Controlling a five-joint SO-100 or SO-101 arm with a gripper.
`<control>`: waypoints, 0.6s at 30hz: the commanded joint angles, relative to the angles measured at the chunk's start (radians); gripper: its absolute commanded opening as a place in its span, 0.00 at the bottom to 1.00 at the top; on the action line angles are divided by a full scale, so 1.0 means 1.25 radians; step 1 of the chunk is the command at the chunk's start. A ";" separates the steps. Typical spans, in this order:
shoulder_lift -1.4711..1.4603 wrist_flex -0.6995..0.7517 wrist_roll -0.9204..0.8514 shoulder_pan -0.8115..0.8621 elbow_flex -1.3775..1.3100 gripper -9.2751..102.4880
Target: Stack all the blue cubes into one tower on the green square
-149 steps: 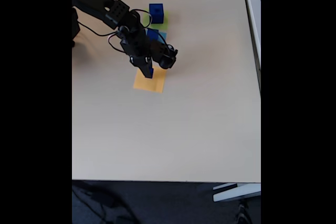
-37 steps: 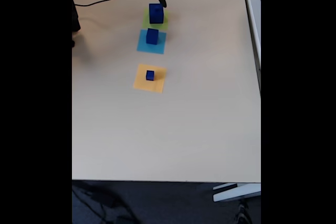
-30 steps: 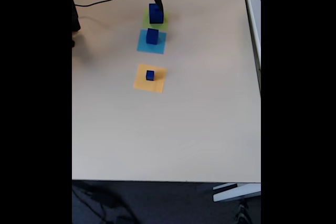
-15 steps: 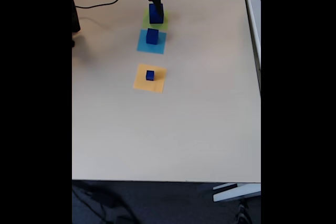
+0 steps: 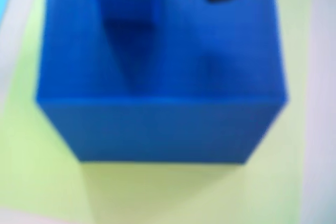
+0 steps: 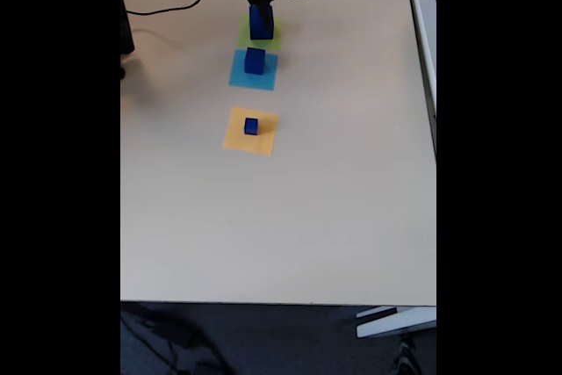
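1. Broadly, we see the table (image 6: 290, 217) first: a pale top that carries three flat paper squares in one line, running away from the fixed camera toward the arm.
2. Next comes the arm, black, which enters at the top of the fixed view; its gripper (image 6: 257, 4) hangs right over the far end of that line.
3. The green square (image 6: 273, 41) is the farthest patch. The light-blue square (image 6: 237, 76) is just beside it, and the orange square (image 6: 235, 136) lies apart from both, nearest to the camera.
4. The largest blue cube (image 5: 163, 72) stands on the green square. In the wrist view it is very close and blurred, with lime paper around its base.
5. The middle blue cube (image 6: 255, 61) sits on the light-blue square, and the smallest blue cube (image 6: 251, 126) on the orange one.
6. The pincer is directly above the largest cube, perhaps touching its top. We cannot tell if the jaws are released or clenched.
7. We judge that the coming move turns on one relation: the other two cubes lie along the line of patches, away from the pincer toward the camera, the middle one nearer.
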 commanded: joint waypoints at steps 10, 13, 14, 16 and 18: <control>-0.004 0.027 0.011 0.001 -0.063 0.34; -0.020 0.034 0.011 0.004 -0.082 0.35; -0.023 0.037 0.013 0.004 -0.088 0.35; -0.034 0.042 0.018 0.004 -0.099 0.35; -0.043 0.043 0.021 0.004 -0.104 0.35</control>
